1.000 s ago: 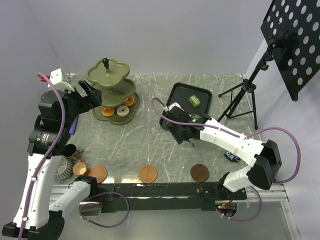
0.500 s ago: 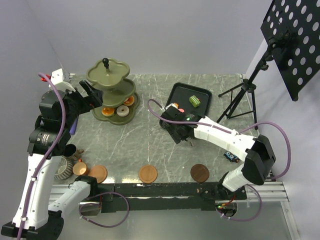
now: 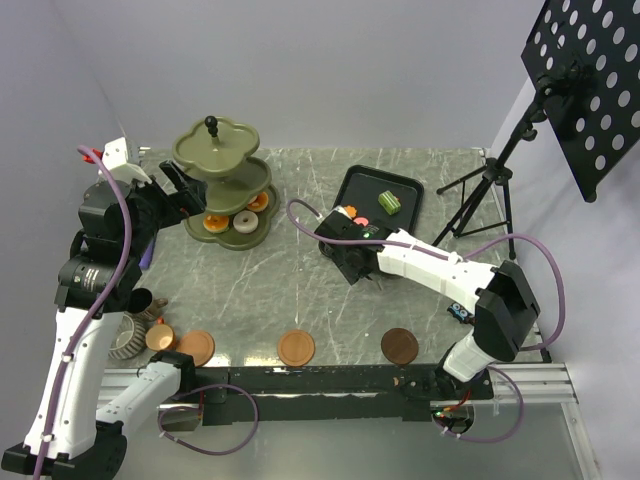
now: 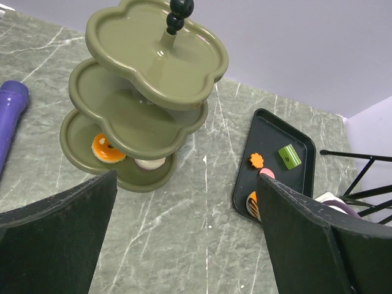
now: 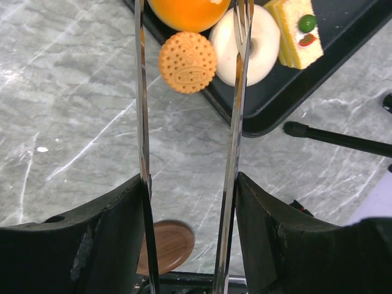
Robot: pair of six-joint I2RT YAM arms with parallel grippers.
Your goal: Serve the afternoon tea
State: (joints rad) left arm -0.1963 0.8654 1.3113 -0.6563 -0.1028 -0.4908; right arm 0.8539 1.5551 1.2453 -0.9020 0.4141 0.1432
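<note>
The olive-green three-tier stand point(image 3: 222, 180) stands at the back left, with an orange pastry point(image 4: 104, 147) and a pale one point(image 4: 150, 163) on its lowest tier. My left gripper point(image 3: 172, 186) is open and empty beside the stand; it also shows in the left wrist view point(image 4: 187, 179). My right gripper point(image 3: 352, 262) is part open, holding the metal tongs point(image 5: 235, 122). The open tongs tips hang over the tray's near corner, above an orange pastry point(image 5: 187, 9), a brown biscuit point(image 5: 187, 61) and a white ring point(image 5: 257, 38). A green pastry point(image 3: 389, 201) lies further back on the tray.
The black tray point(image 3: 405, 186) lies right of centre. A yellow cake slice point(image 5: 297, 27) lies on it. Three brown saucers point(image 3: 296, 348) line the near edge. Striped grey point(image 3: 124, 338), copper point(image 3: 160, 337) and dark point(image 3: 140, 301) cups stand near left. A tripod stand point(image 3: 490, 190) is at the right.
My right gripper has moved a little left and back with the tongs, toward the tray's near-left corner. The left arm has not moved.
</note>
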